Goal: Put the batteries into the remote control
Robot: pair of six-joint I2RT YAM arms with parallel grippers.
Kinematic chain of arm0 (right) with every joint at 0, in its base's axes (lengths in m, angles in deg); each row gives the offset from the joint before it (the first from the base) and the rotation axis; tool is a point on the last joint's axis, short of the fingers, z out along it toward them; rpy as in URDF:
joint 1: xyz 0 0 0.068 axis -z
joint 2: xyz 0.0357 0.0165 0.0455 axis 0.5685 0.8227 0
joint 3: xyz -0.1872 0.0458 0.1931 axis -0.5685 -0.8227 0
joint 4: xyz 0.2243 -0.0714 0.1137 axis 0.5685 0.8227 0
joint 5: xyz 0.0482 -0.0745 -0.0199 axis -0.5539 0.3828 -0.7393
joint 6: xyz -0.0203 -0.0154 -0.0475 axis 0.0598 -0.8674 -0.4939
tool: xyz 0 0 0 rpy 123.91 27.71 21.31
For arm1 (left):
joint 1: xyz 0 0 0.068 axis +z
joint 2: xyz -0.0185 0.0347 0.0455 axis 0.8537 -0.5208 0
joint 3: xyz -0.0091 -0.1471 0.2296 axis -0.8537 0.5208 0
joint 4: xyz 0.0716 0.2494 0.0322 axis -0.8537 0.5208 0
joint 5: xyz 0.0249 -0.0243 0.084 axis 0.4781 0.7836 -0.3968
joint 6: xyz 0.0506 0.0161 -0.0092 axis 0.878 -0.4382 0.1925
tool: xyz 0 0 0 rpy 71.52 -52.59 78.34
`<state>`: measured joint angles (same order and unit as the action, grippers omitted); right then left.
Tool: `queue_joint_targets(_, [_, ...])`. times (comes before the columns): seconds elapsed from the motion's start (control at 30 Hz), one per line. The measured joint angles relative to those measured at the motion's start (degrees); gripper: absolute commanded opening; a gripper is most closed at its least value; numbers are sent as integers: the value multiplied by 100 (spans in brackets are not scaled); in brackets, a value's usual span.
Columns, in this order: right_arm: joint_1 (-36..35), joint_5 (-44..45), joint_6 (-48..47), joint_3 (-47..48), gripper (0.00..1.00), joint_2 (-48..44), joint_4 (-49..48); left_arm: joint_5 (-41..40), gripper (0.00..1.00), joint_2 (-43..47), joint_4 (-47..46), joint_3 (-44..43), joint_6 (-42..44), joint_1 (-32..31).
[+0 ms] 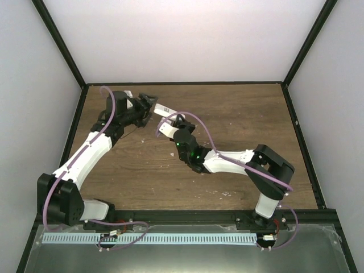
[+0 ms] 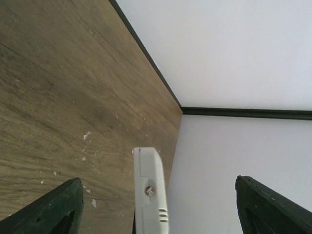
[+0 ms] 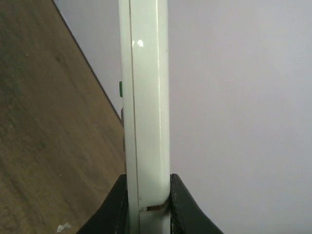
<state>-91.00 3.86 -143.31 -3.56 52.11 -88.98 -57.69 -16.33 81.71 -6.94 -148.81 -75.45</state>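
So, starting at the right gripper (image 3: 148,195): its jaws are clamped tight on the very bottom end of the remote control (image 3: 145,97), low centre in the right wrist view, and nothing else is holding it. From there the handset runs straight up the frame, edge-on to us, so we only see its thin white side. In the top view the remote's long axis runs from that gripper toward the upper left, tip aimed at the left gripper (image 2: 157,180). It looks to be up off the table (image 1: 239,125) rather than lying on it. The left gripper is spread wide with nothing in it. In its wrist view the remote's end, with a little screw (image 2: 150,191), sits bottom centre between the jaws, clear of both.

What worries us: that's a skinny pinch on one end of a smooth plastic bar, so the rest is all lever. If the left jaws come in off-centre, one side hits first and we reckon the remote swivels in the right grip or pops out. Also, we can't spot the batteries in any view, and we can't tell whether the compartment is open, so the loading itself looks not yet started.
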Motion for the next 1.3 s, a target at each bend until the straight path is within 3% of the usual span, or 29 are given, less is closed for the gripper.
queue_joint_targets(0.33, [-146,199,-756,-116,3,122,-1038,-55,69,-26,-4,0,72,-131])
queue_joint_targets(0.93, [-245,238,-1443,-122,3,525,-1598,-15,34,-264,-7,0,186,-146])
queue_joint_targets(1.23, [-245,286,-1484,-122,9,535,-1657,94,18,-387,-11,-7,216,-146])
queue_joint_targets(1.3, [-245,302,-1445,-122,10,542,-1672,120,7,-389,-46,-17,214,-146])
